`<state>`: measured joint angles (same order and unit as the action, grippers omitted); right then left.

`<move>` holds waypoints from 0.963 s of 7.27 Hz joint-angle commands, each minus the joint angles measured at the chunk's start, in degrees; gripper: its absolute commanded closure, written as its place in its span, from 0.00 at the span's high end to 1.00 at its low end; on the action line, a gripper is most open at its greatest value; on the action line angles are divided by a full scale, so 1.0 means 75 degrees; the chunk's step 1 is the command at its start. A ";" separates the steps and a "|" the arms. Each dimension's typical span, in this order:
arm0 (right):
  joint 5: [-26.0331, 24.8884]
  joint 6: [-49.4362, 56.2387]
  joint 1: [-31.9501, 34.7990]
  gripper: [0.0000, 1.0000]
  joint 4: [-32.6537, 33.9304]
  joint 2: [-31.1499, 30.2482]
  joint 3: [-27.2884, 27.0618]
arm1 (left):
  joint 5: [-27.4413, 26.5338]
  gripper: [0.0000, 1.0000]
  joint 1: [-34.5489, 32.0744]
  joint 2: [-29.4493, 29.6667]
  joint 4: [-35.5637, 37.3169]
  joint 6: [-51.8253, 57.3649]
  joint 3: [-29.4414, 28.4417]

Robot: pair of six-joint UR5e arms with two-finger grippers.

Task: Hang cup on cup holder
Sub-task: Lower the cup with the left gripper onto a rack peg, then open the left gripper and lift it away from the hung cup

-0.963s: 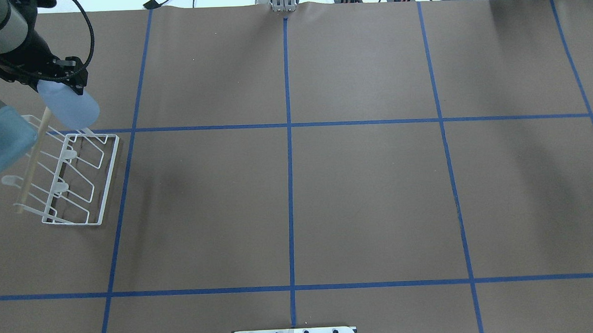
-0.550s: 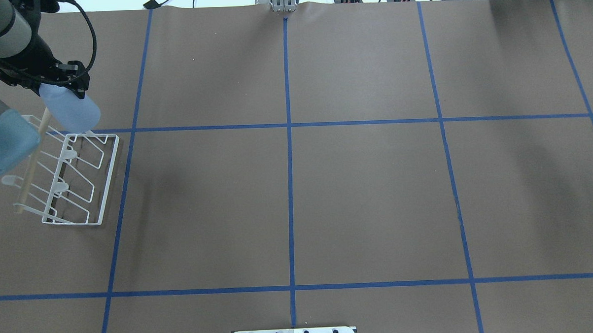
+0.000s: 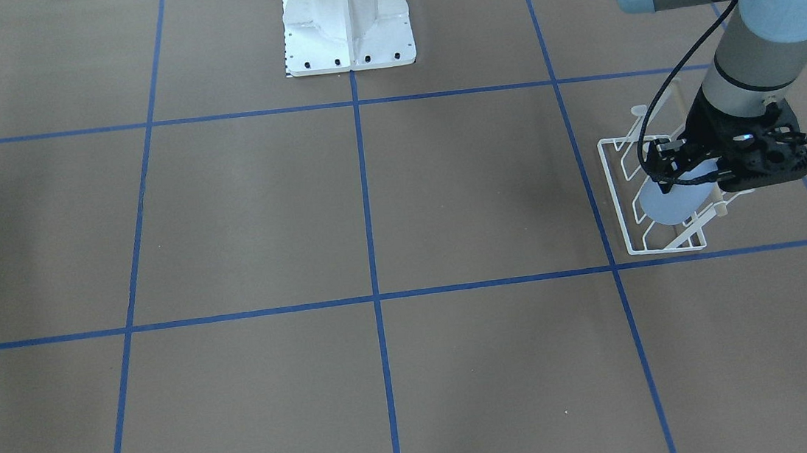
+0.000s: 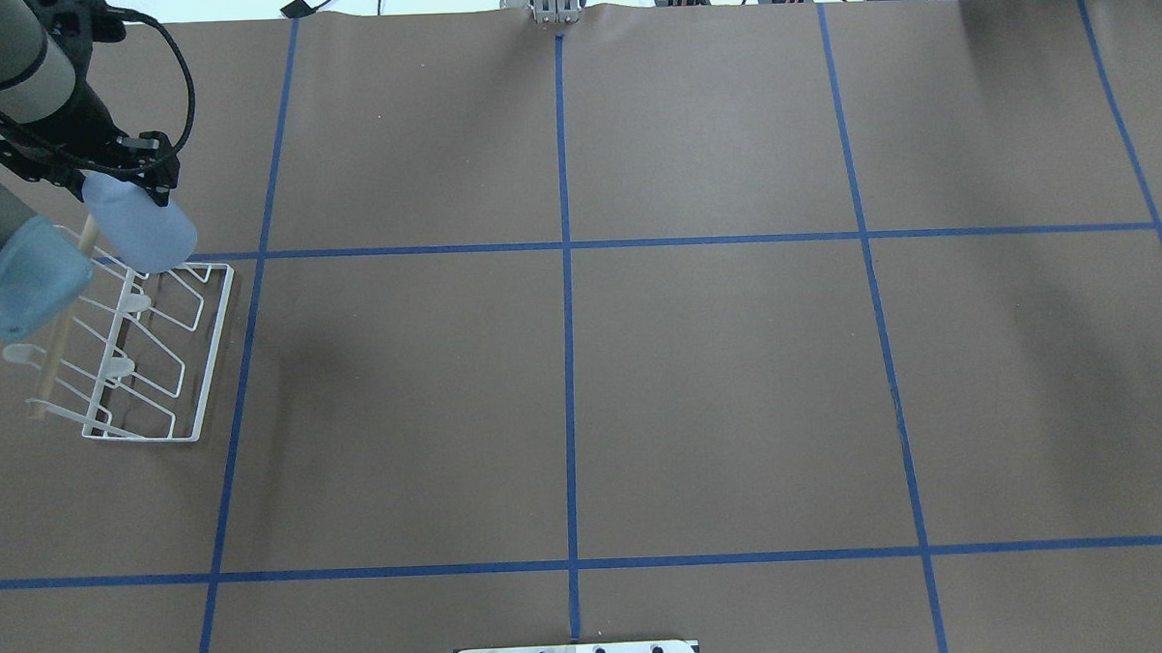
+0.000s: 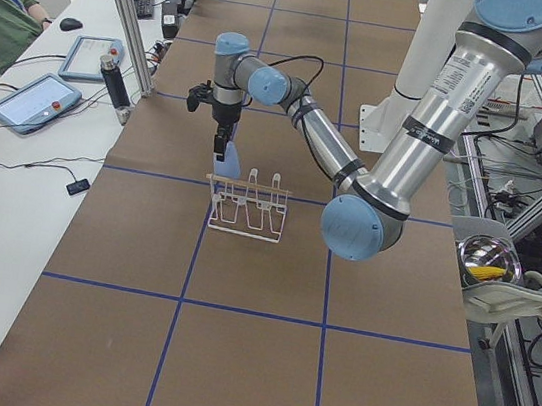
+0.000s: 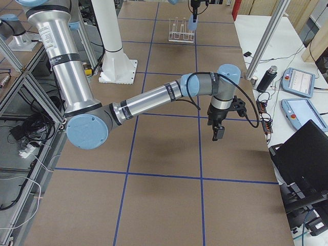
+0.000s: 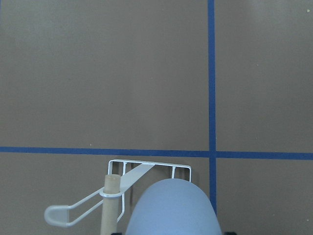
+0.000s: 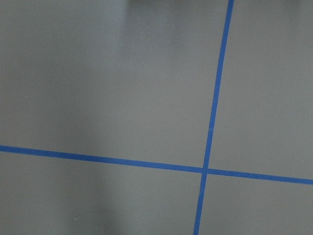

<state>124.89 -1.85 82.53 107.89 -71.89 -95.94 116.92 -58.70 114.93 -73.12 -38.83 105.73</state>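
Cup (image 4: 141, 234) hangs just above the far end of the rack (image 4: 215, 349), pinched in our left gripper (image 4: 117, 183). We are lining it up. Next, we think, we slide its mouth down over a prong (image 4: 136, 302).

The cup (image 7: 171, 208) is cut off by the left wrist view's bottom edge.

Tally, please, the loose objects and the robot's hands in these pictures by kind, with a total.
cup: 1
cup holder: 1
hands: 2 (left hand, right hand)
Total: 4
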 commanded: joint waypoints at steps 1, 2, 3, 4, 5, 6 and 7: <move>0.0000 0.0000 0.0000 1.00 -0.0007 0.0011 0.0018 | 0.0020 0.98 0.0045 -0.0043 -0.0058 0.0009 0.0012; 0.0000 0.0012 0.0000 1.00 0.0005 0.0012 0.0076 | 0.0008 0.99 0.0045 -0.0148 -0.0140 0.0171 0.0082; 0.0012 0.0012 -0.0012 1.00 0.0017 0.0012 0.0262 | 0.0008 0.99 0.0022 -0.0242 -0.0141 0.1066 0.0083; 0.0023 0.0012 0.0000 1.00 0.0017 -0.0023 0.0357 | -0.0061 0.99 -0.0094 -0.0359 -0.0141 0.1690 0.0117; 0.0081 -0.0011 -0.0012 1.00 -0.0111 -0.0418 0.0242 | -0.0050 0.99 -0.0443 -0.0360 -0.0129 0.2276 0.0129; 0.0592 0.0000 0.0000 1.00 -0.0483 -0.0805 0.0310 | 0.0031 0.99 -0.1073 -0.0441 -0.0083 0.3338 0.0106; 0.0656 -0.0046 0.0023 1.00 -0.0939 -0.1180 0.0300 | 0.0252 0.99 -0.1613 -0.0755 -0.0082 0.4137 0.0094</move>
<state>128.00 -1.93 82.55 104.65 -77.09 -93.75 117.33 -65.70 111.36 -73.87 -15.97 106.53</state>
